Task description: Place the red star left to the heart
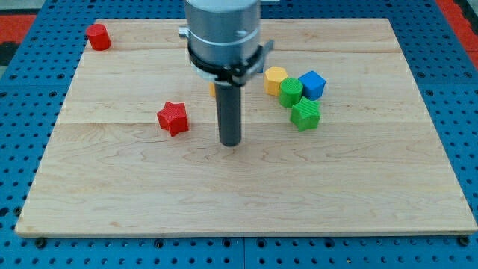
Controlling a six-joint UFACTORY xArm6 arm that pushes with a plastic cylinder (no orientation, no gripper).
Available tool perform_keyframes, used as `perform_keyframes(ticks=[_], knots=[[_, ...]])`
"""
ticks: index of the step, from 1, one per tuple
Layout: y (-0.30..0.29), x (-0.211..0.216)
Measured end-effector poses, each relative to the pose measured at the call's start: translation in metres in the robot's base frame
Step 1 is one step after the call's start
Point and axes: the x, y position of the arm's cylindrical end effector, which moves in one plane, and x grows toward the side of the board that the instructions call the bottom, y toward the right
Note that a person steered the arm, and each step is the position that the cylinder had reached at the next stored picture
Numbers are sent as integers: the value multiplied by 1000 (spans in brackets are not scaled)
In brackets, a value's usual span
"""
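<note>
My tip (231, 143) stands upright on the wooden board (246, 202); it's a bare rod, no fingers. The red star block (172, 117) sits near at its nine o'clock. No heart shape that I can make out.

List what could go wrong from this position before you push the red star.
1. My tip stands on the view's right of the red star; pushing from here sends it leftward, maybe too far.
2. The arm hides most of a yellow-orange block, so the heart cannot be made out.
</note>
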Motion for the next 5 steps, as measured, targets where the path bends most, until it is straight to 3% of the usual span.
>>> perform_keyframes(ticks=[1, 3, 4, 5], knots=[[-35, 4], [-99, -105], [-97, -95], [-87, -33]])
